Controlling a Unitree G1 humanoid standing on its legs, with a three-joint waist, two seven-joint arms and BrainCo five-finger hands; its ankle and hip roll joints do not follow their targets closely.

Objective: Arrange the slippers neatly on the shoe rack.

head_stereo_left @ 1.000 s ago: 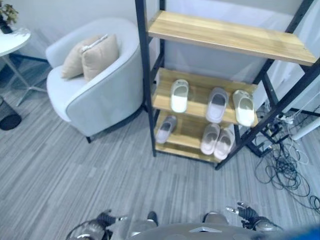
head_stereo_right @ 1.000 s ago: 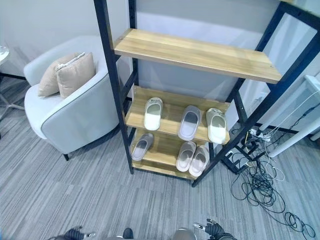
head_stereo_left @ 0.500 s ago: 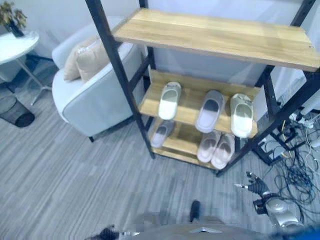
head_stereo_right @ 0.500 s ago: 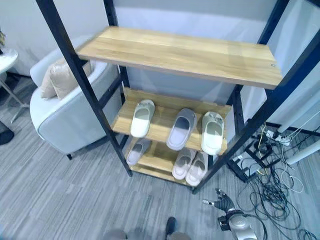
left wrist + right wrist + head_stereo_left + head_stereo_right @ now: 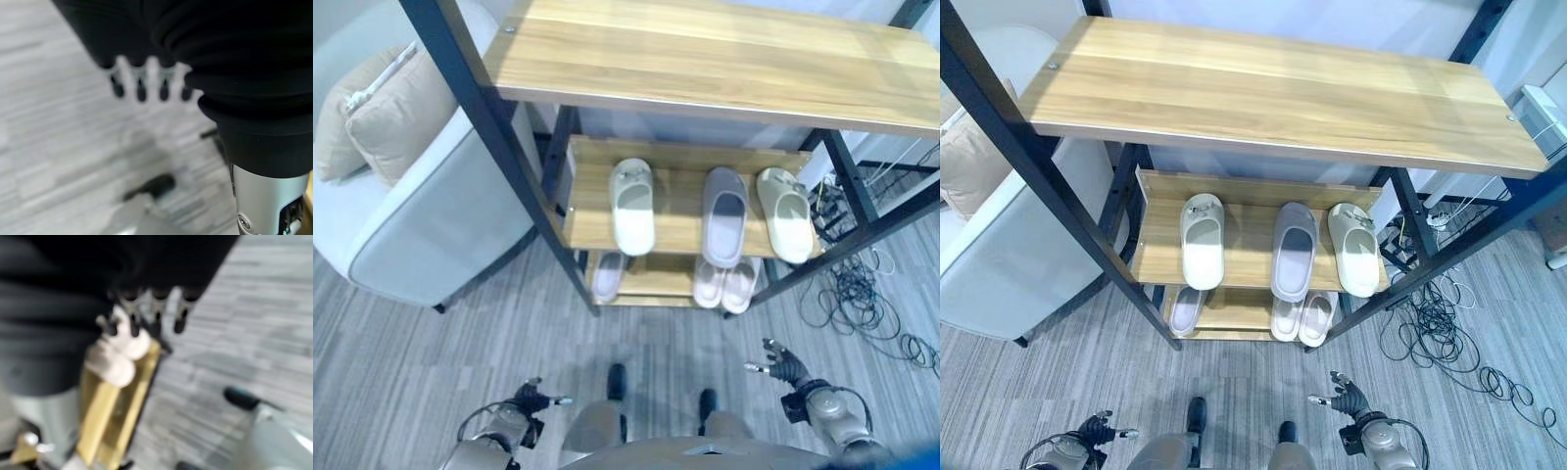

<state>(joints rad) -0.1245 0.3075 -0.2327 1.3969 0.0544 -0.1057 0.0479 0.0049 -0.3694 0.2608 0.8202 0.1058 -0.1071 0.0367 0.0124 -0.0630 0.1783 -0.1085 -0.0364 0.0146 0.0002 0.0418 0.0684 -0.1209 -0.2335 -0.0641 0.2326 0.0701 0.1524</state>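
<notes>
The shoe rack [image 5: 524, 181] has a black frame and wooden shelves; its top shelf [image 5: 705, 59] is bare. On the middle shelf lie a white slipper [image 5: 632, 204] at the left, a grey slipper [image 5: 725, 213] in the middle and a cream slipper [image 5: 784, 225] at the right, all pointing inward. The bottom shelf holds one grey slipper [image 5: 607, 277] at the left and a pale pink pair [image 5: 724, 286] at the right. My left hand [image 5: 530, 399] hangs low over the floor, open and holding nothing. My right hand [image 5: 781, 365] is low at the right, fingers spread, also holding nothing.
A light grey armchair [image 5: 421, 225] with two beige cushions [image 5: 382, 113] stands left of the rack. Loose cables [image 5: 862, 299] lie on the floor right of the rack. Grey striped carpet [image 5: 431, 362] lies between me and the rack.
The camera has come closer to the rack and now looks down on its top shelf. The slippers have kept their places. Both hands stay low and hold nothing.
</notes>
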